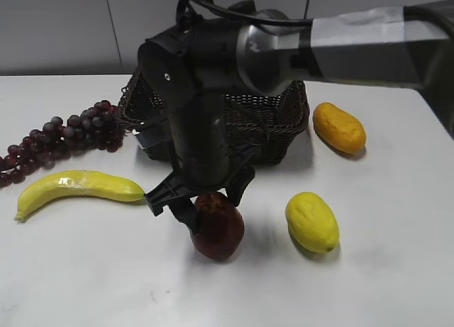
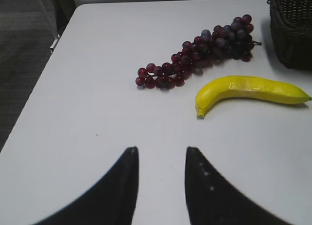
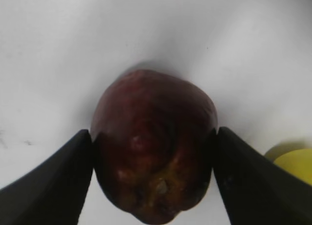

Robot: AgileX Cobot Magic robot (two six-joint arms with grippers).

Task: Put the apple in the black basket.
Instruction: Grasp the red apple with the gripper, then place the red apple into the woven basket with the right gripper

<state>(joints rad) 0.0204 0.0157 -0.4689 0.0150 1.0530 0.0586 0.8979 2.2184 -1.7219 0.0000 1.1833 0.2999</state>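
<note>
The dark red apple [image 1: 219, 228] is held just above the white table in front of the black basket [image 1: 280, 118]. My right gripper [image 1: 206, 206] reaches down over it, and in the right wrist view both fingers press on the apple's [image 3: 153, 147] sides. The apple appears to be slightly off the table. The basket stands behind the arm, partly hidden by it; its corner shows in the left wrist view [image 2: 292, 25]. My left gripper [image 2: 161, 154] is open and empty above bare table, out of the exterior view.
A bunch of dark grapes [image 1: 64, 132] and a banana [image 1: 74, 187] lie left of the basket. A yellow lemon [image 1: 312, 222] lies right of the apple, an orange oval fruit [image 1: 339, 127] right of the basket. The table's left edge [image 2: 44, 83] shows.
</note>
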